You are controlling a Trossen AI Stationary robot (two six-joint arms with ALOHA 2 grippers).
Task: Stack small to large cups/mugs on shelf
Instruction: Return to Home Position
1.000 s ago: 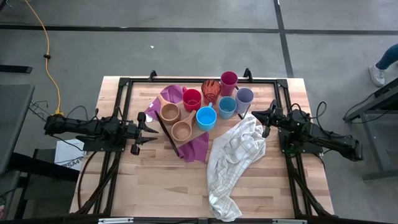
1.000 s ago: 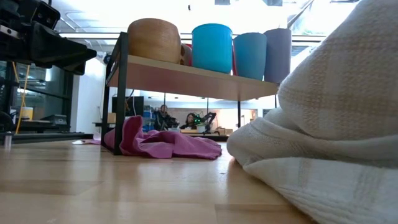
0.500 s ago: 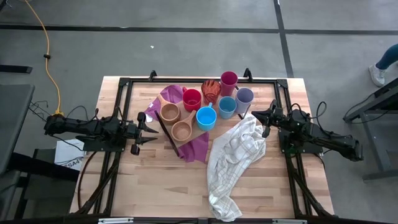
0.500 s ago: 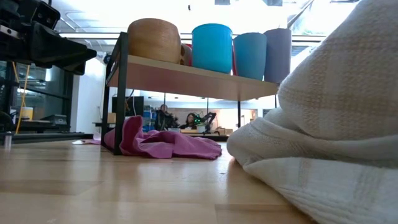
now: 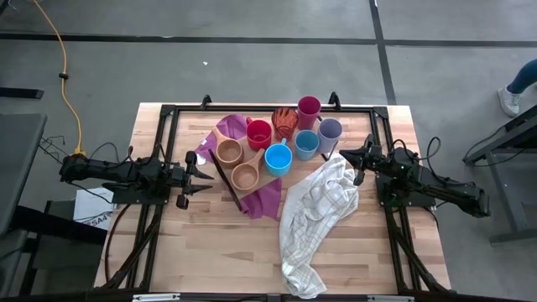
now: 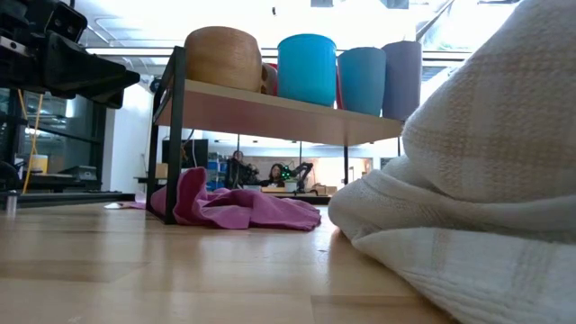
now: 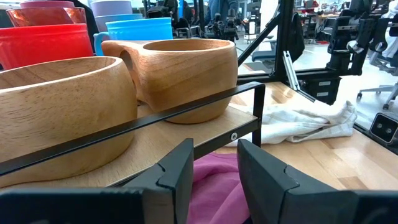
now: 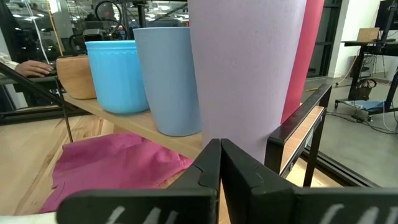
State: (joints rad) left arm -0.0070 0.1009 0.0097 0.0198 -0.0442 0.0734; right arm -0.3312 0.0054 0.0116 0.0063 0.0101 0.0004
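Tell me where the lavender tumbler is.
In the high view the lavender tumbler stands at the right end of the shelf, beside the magenta tumbler and the light blue cup.

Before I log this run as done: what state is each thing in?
Brown mugs: upright, empty, on shelf.
Red mug: upright, empty.
Blue cups: upright, unstacked.
Orange cup: upright.
Lavender tumbler: upright.
Magenta tumbler: upright.
Purple cloth: crumpled under shelf.
Towel: crumpled on table.
Left claw: open, empty.
Right claw: shut, empty.
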